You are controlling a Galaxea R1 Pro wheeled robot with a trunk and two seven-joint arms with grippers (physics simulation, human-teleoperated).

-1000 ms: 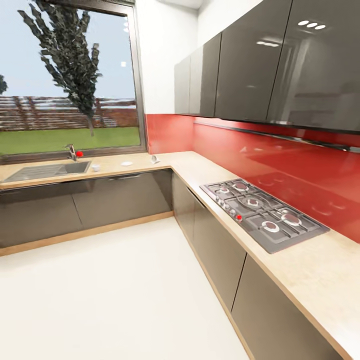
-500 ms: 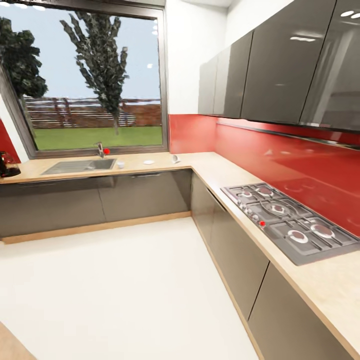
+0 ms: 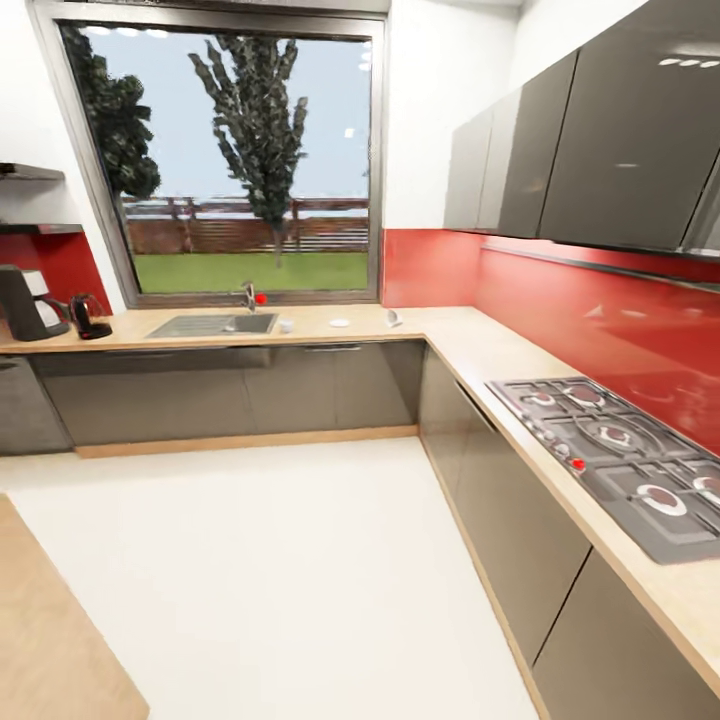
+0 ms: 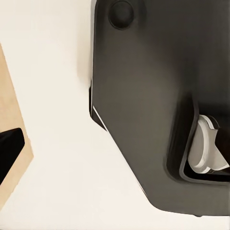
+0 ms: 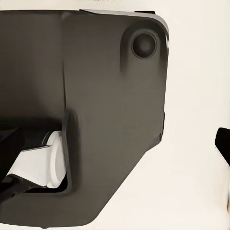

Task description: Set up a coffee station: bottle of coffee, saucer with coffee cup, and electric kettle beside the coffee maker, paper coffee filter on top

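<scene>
Black coffee maker (image 3: 24, 302) beside electric kettle (image 3: 88, 317), far countertop (image 3: 330, 325)

1. A large window (image 3: 235, 160) looks onto trees, a fence and grass.
2. A sink (image 3: 212, 325) with a faucet (image 3: 248, 295) sits under it.
3. A gas stovetop (image 3: 625, 460) lies in the right-hand counter run.
4. A red backsplash (image 3: 590, 320) runs below dark wall cabinets (image 3: 600, 130).
</scene>
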